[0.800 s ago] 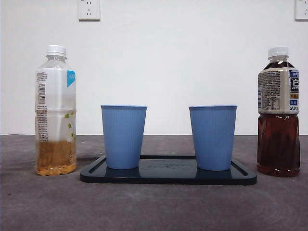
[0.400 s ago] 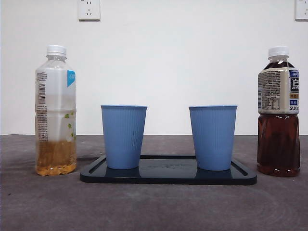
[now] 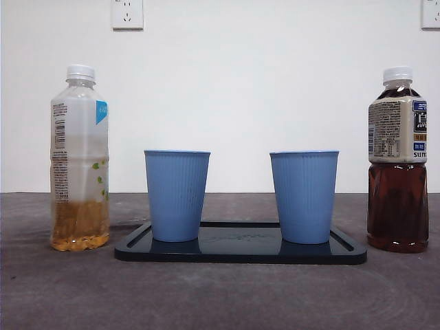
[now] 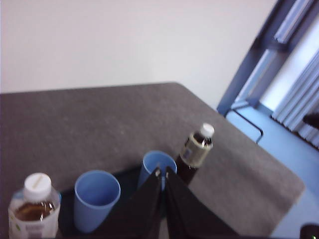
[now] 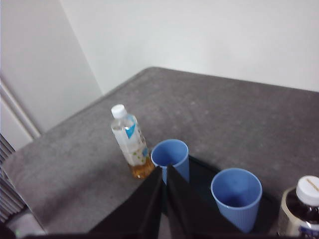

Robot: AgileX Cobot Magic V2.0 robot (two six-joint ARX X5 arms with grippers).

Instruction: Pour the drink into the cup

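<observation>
tray (image 3: 350,253): black, flat on table (image 3: 62,295) | wall outlet (image 3: 127,13): white

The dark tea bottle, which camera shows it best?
Front view: the dark tea bottle stands whole, label and level plain. The left wrist view shows it small; the right wrist view cuts it off at the corner.

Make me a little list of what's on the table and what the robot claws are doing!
pale bottle: upright, capped, amber drink low inside, beside the tray
dark bottle: upright, capped, brown drink, other side of the tray
cups: two blue, one and another, both upright on the tray
tray: black, flat on the grey table
left claw: shut, holding nothing
right claw: shut, holding nothing
</observation>
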